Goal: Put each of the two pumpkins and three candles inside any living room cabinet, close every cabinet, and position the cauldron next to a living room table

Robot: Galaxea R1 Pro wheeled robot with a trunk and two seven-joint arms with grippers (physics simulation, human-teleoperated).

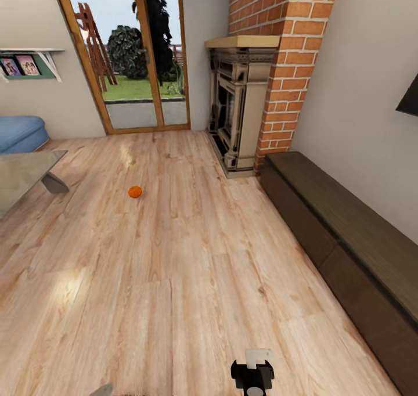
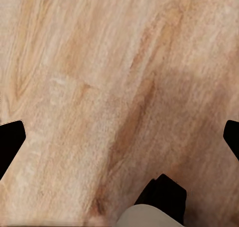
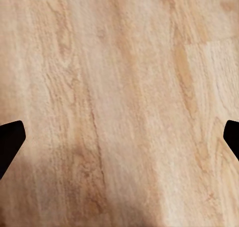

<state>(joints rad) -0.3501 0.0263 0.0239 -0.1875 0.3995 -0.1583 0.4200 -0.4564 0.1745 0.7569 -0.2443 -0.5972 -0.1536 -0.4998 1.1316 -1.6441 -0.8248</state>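
One small orange pumpkin (image 1: 134,191) lies on the wood floor, well ahead of me and to the left. The long dark-brown cabinet (image 1: 348,239) runs along the right wall with its drawer fronts flush. A corner of the glass-topped table (image 1: 26,172) reaches in at the left edge. In the wrist views, my left gripper (image 2: 119,139) and my right gripper (image 3: 119,137) are both open over bare floorboards, nothing between their fingers. The end of my right arm (image 1: 252,375) pokes in at the bottom of the head view. The candles and the cauldron are out of view.
A brick fireplace (image 1: 244,100) stands at the back right, just beyond the cabinet's far end. Glass doors (image 1: 133,53) fill part of the back wall. A blue sofa (image 1: 20,133) sits behind the table. Wide open floor lies between me and the pumpkin.
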